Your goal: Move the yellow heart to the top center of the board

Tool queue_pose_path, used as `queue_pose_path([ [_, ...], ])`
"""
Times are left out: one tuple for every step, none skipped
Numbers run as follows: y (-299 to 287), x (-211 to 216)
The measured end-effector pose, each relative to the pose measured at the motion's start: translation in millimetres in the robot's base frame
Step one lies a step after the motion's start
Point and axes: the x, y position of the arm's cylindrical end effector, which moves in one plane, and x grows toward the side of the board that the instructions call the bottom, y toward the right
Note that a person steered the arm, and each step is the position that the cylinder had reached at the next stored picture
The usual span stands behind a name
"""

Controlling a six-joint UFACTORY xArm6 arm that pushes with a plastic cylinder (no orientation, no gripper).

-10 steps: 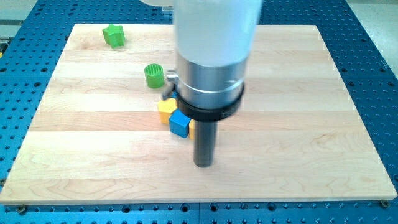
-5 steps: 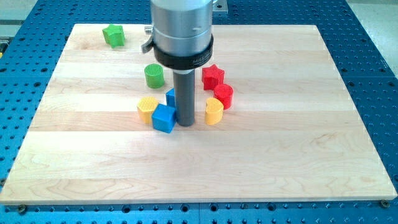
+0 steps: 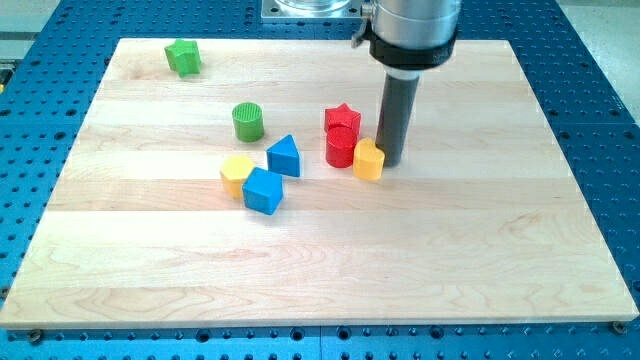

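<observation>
While my tip (image 3: 391, 162) touches yellow heart (image 3: 368, 160) | red cylinder (image 3: 341, 149) crowds left | no gripper fitted

Just one camera here, so there's no second view to share anything with. It sits above the board's bottom edge and looks down at a slant toward the view's top. The whole wooden board (image 3: 320, 250) fits in frame, with strips of the blue perforated table (image 3: 600, 110) showing on every side. It's far enough back that the arm's rod comes in from the view's top, cut off by the frame, with my tip (image 3: 391, 163) in clear sight.
</observation>
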Motion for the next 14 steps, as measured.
queue_pose_path([
  [5.7,42.9],
  [-26.1,56.7],
  [-30.1,12.9],
  [-29.5,-45.2],
  [-31.9,-78.2],
  [-36.7,-114.0],
  [-37.6,-106.6],
  [-37.6,-93.2],
  [-35.8,-73.7],
  [5.3,-82.6],
  [5.0,-128.9],
  [5.0,-157.8],
  [4.6,-168.4],
  [-40.6,-210.7],
])
